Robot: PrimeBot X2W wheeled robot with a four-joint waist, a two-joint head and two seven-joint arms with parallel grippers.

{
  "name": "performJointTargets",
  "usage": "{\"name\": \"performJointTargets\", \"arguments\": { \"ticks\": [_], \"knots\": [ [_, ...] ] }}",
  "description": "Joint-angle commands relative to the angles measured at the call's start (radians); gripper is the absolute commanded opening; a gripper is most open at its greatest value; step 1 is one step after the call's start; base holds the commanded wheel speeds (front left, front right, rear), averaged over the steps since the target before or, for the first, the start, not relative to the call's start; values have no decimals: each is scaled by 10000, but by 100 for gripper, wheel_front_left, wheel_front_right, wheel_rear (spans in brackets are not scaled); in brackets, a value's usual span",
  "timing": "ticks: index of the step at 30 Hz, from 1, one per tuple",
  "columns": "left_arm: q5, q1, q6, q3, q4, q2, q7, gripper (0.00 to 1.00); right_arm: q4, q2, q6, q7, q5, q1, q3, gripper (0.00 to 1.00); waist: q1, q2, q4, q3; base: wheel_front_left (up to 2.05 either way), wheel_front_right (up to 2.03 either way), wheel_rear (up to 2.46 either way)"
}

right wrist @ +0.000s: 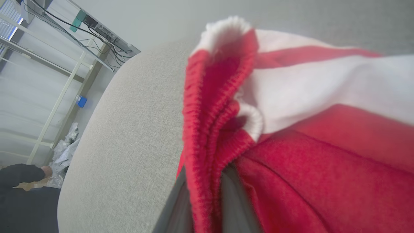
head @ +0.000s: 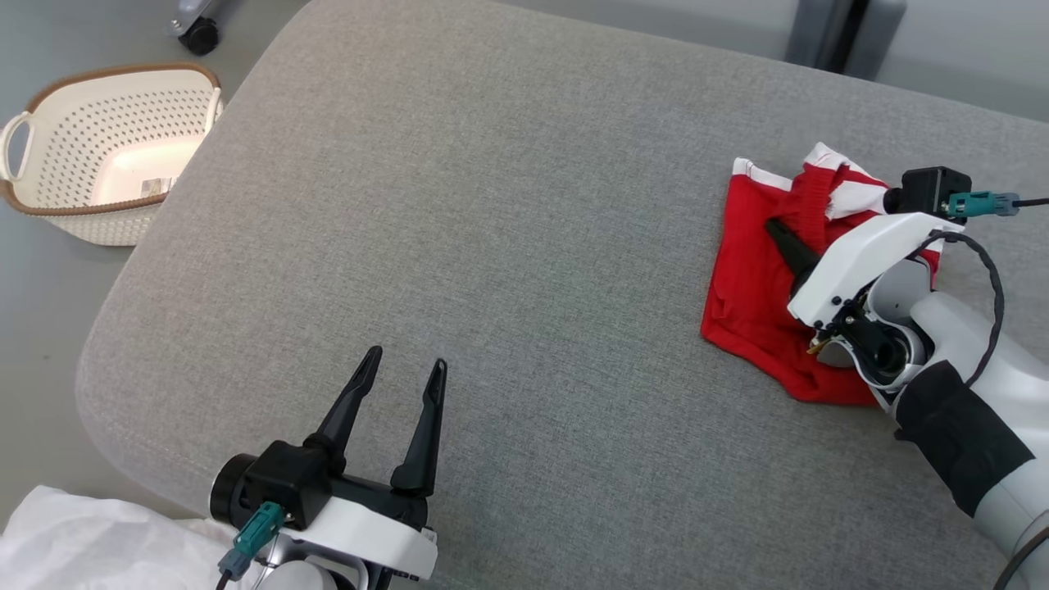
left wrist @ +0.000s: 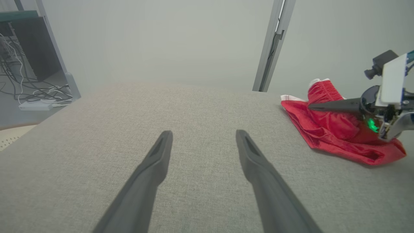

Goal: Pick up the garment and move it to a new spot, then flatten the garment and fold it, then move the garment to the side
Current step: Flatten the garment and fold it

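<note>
The garment (head: 754, 303), folded into a bundle at the right of the cushion (head: 492, 246), is pinched by the right gripper (head: 787, 242) while the left gripper (head: 407, 365) is held spread and empty; folding is judged largely done.

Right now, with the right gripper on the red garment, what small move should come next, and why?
Probably open the right gripper to let go. It is shut on the waistband of the garment, most of which lies folded on the grey surface, the held edge already brought over. The left gripper is open, well apart from it.
</note>
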Motion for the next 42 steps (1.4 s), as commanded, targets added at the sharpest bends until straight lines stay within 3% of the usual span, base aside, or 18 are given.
{"name": "performJointTargets", "arguments": {
  "ticks": [1, 5, 6, 7, 8, 9, 15, 30, 38, 42],
  "knots": [
    [-72, -184, 56, -22, -25, 33, -37, 100, -74, 32, 5, 29, 150, -26, 45, 0, 0, 0, 95, 78, 0, 0, 0],
    [-106, -206, 70, -62, -19, 32, -37, 100, -45, 50, 5, 99, 215, 44, 125, 0, 0, 0, 145, 106, 0, 0, 0],
    [-116, -203, 82, -70, -13, 33, -37, 100, 82, 62, 5, 117, 288, 68, 100, 15, 0, 0, 153, 106, 0, 0, 0],
    [-122, -200, 97, -85, 0, 33, -37, 100, 174, 65, 5, 35, 253, 48, 118, 47, 0, 0, 158, 107, 0, 0, 0],
    [-134, -202, 108, -98, 5, 32, -37, 100, 280, 78, 5, -26, 202, 30, 163, 88, 0, 0, 160, 105, 0, 0, 0],
    [-139, -202, 120, -102, 13, 32, -37, 100, 387, 138, 5, 118, 269, 69, 190, 100, 0, 0, 157, 97, 0, 0, 0],
    [-80, -195, 110, -42, 86, 33, -37, 100, 203, 266, 5, -26, 319, 94, 351, 100, 0, 0, -22, -109, 0, 0, 0],
    [193, 307, -35, 289, 338, 37, -37, 100, -1467, 471, 5, -278, 532, 419, 899, 100, 0, 0, -1125, -1871, 0, 0, 0],
    [17, 460, -34, 491, 181, 37, -37, 100, -2093, -426, 5, -2322, -1383, 283, 2116, 100, 0, 0, -1801, -2805, 0, 0, 0],
    [-154, 370, 41, 749, -14, 35, -37, 100, -2165, -848, 3, -2737, -2625, 263, 2301, 100, 0, 0, -2269, -3058, 0, 0, 0]
  ]
}}
